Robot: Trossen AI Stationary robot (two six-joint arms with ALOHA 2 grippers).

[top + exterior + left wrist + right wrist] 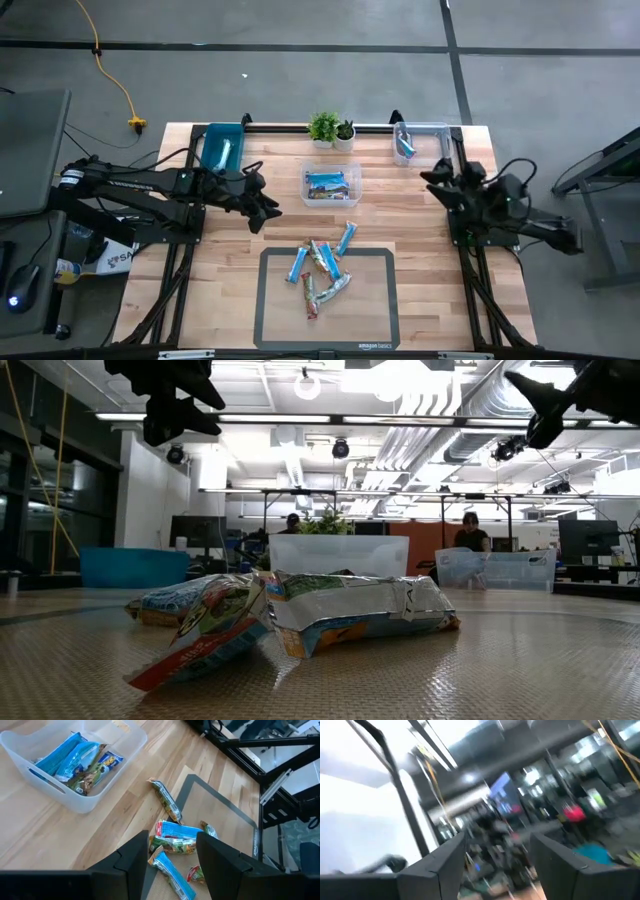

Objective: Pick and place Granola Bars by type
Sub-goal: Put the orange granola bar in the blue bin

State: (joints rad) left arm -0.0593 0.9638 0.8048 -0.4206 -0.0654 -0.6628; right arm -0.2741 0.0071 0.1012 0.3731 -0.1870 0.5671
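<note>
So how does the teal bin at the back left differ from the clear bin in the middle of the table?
The teal bin is opaque, while the middle clear bin is see-through. The teal bin sits at the table's back left corner; the clear bin sits centrally, just behind the mat. The teal bin shows one light blue bar; the clear bin holds several bars, blue and multicoloured. Both are open-topped and rectangular.

Glossy foil Granola Bars (pixel 322 268), matt wood table (pixel 200 290), clear plastic bin (pixel 332 184).

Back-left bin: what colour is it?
Teal bin; the high view shows it best.
</note>
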